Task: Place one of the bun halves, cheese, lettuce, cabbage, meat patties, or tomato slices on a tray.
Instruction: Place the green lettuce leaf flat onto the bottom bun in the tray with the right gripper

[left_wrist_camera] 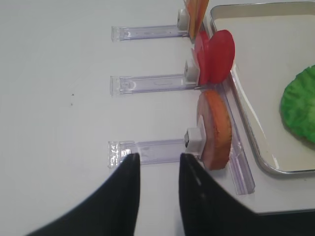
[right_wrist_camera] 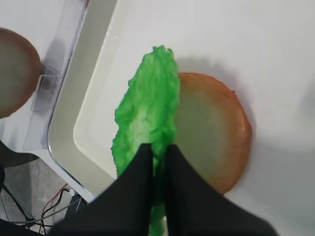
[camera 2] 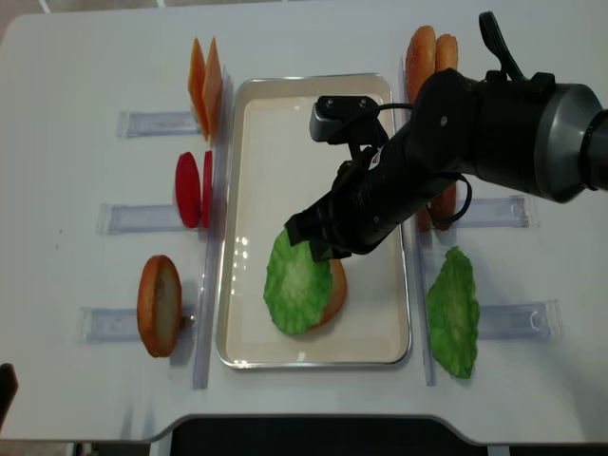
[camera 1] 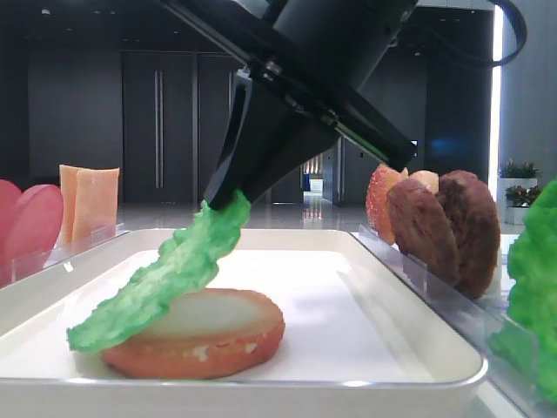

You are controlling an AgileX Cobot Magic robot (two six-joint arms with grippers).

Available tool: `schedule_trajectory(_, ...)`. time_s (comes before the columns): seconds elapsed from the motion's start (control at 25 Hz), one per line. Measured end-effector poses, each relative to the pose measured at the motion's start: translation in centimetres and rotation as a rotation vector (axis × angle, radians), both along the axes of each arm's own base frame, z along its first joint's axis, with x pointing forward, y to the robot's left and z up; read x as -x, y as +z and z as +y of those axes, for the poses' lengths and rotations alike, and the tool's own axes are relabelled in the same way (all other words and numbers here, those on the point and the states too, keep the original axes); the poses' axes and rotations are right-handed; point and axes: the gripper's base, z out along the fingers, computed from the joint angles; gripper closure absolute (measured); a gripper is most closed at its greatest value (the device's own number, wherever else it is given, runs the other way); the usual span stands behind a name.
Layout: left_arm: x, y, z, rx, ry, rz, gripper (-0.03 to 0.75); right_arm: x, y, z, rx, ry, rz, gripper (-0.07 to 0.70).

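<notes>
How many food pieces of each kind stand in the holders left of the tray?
Cheese slices: 2
Tomato slices: 2
Bun halves: 1
Total: 5

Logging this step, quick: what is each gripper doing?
Left gripper: open, holding nothing.
Right gripper: shut on the lettuce.

The smooth white table (camera 2: 85, 57) carries a shallow white rectangular tray (camera 2: 313, 95) at its middle. Clear plastic holder strips (camera 2: 157, 123) lie on either side.
</notes>
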Motion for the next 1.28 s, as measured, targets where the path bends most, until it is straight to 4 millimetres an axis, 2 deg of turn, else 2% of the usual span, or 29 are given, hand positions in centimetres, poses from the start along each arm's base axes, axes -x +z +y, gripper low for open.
schedule_trajectory(0.36,0.0,0.0,0.0,0.0,0.0,0.0,0.542,0.01,-0.02,-0.02,0.003,-0.002,0.003,0.601)
schedule_trajectory(0.48,0.0,0.0,0.0,0.0,0.0,0.0,0.551,0.01,-0.03,-0.04,0.006,0.0,0.001,0.574)
schedule_trajectory(0.64,0.0,0.0,0.0,0.0,0.0,0.0,0.581,0.01,-0.06,-0.08,0.011,0.005,-0.002,0.468)
schedule_trajectory(0.84,0.0,0.0,0.0,0.0,0.0,0.0,0.621,-0.01,-0.07,-0.11,0.012,-0.006,0.005,0.276)
schedule_trajectory(0.96,0.0,0.0,0.0,0.0,0.0,0.0,0.648,-0.02,-0.09,-0.16,0.016,-0.022,0.014,0.195)
schedule_trajectory(1.08,0.0,0.0,0.0,0.0,0.0,0.0,0.676,-0.1,-0.29,-0.46,0.055,-0.045,0.018,0.15)
schedule_trajectory(1.28,0.0,0.0,0.0,0.0,0.0,0.0,0.713,-0.05,-0.37,-0.94,0.124,-0.072,0.052,0.134)
